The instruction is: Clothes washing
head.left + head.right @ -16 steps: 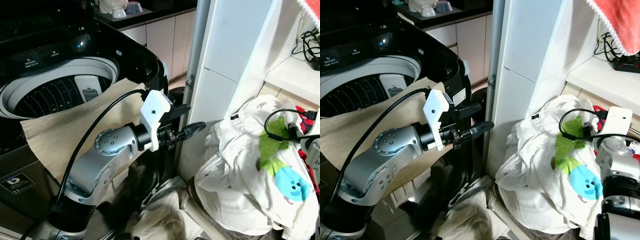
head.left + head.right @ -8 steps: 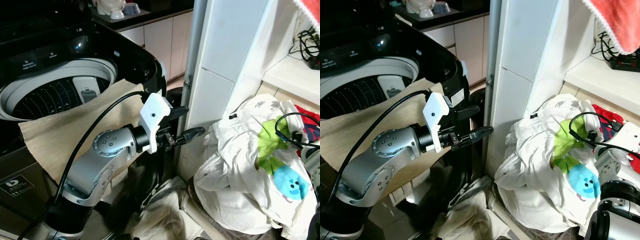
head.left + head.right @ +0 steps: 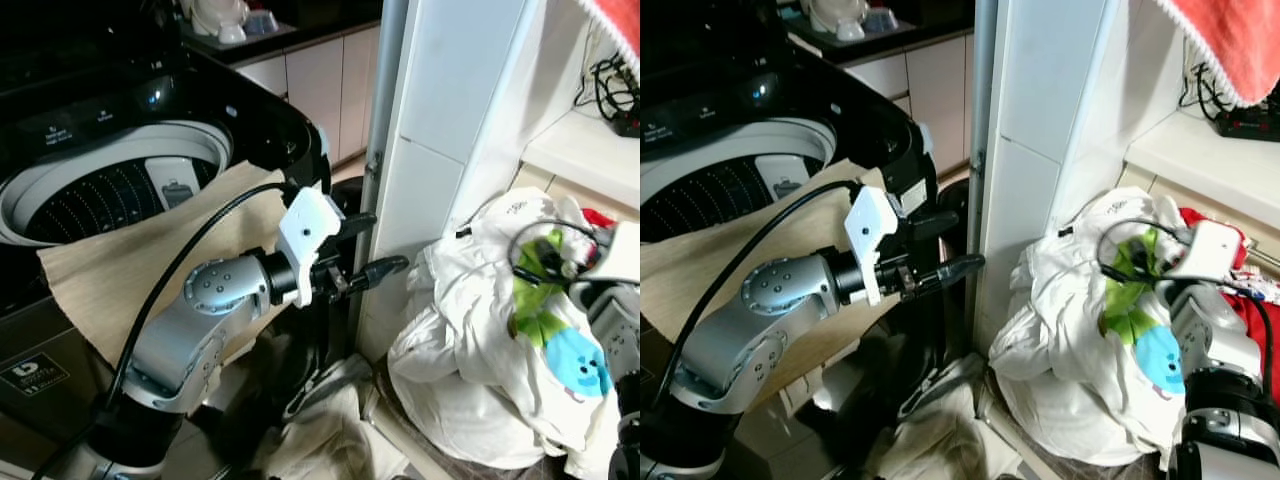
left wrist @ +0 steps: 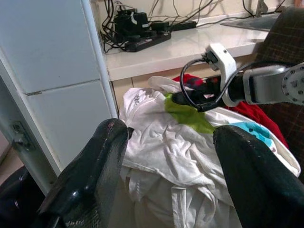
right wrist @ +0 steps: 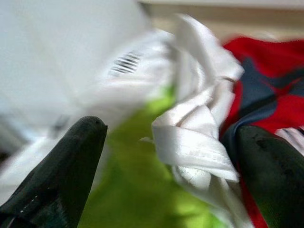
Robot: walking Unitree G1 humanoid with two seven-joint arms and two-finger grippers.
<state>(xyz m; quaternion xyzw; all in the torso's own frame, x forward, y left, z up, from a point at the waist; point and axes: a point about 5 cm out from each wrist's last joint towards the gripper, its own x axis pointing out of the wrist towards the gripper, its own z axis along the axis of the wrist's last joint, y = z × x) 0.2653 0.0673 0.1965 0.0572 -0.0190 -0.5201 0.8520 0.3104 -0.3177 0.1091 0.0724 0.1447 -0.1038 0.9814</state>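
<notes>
A pile of clothes (image 3: 480, 340), mostly white with a green and blue print, lies against the tiled pillar, with a red garment (image 5: 266, 71) at its far side. My right gripper (image 5: 171, 130) is open at the top of the pile, its fingers either side of a white fold (image 5: 190, 142). My left gripper (image 3: 375, 245) hangs open in the air between the washing machine (image 3: 110, 190) and the pile, holding nothing. The machine's lid is up and its drum (image 3: 100, 200) is dark inside. A beige cloth (image 3: 120, 270) drapes over the machine's front.
A white tiled pillar (image 3: 450, 120) and a grey pipe (image 3: 380, 120) stand between machine and pile. A shelf with a power strip and cables (image 4: 142, 40) is above the pile. A red towel (image 3: 1230, 40) hangs at the upper right. Pale cloth (image 3: 330, 430) lies on the floor.
My right arm has risen and moved in over the top of the pile. The left arm has stayed as it was. The camera has shifted slightly.
</notes>
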